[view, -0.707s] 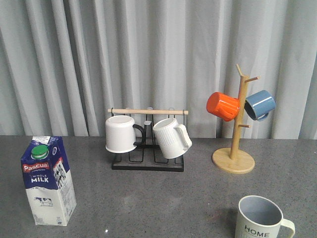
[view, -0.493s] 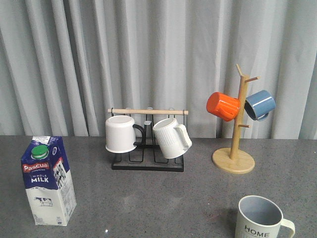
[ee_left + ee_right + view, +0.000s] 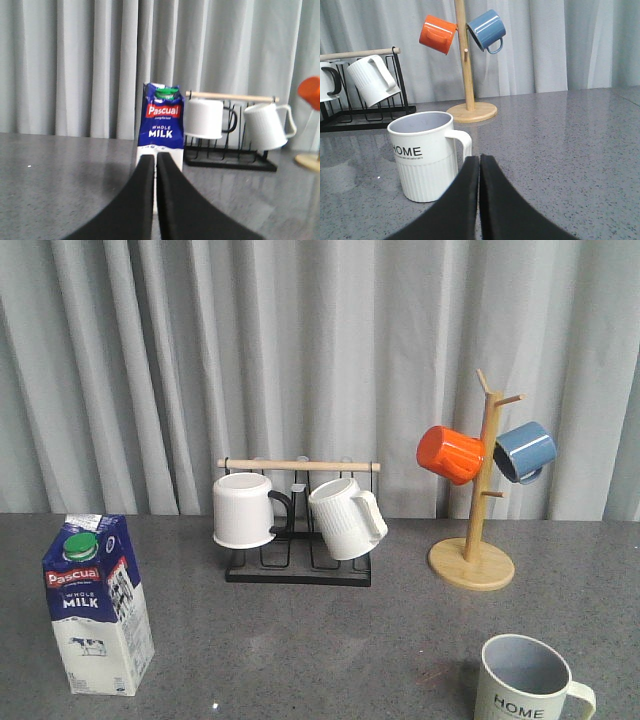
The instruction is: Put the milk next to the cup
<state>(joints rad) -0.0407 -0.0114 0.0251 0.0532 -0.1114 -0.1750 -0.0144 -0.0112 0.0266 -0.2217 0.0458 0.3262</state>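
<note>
The milk (image 3: 97, 605), a dark-blue and white Pascual carton with a green cap, stands upright at the table's front left. It also shows in the left wrist view (image 3: 161, 125), straight ahead of my left gripper (image 3: 155, 159), which is shut and empty, apart from it. The cup (image 3: 527, 682), a cream "HOME" mug with a grey-blue inside, stands at the front right. In the right wrist view the cup (image 3: 424, 155) is close ahead, beside my right gripper (image 3: 479, 160), which is shut and empty. Neither gripper shows in the front view.
A black wire rack (image 3: 298, 568) with a wooden bar holds a white mug with a black handle (image 3: 245, 509) and a white ribbed mug (image 3: 345, 518) at the back middle. A wooden mug tree (image 3: 473, 562) at the back right carries an orange mug (image 3: 449, 454) and a blue mug (image 3: 524, 451).
</note>
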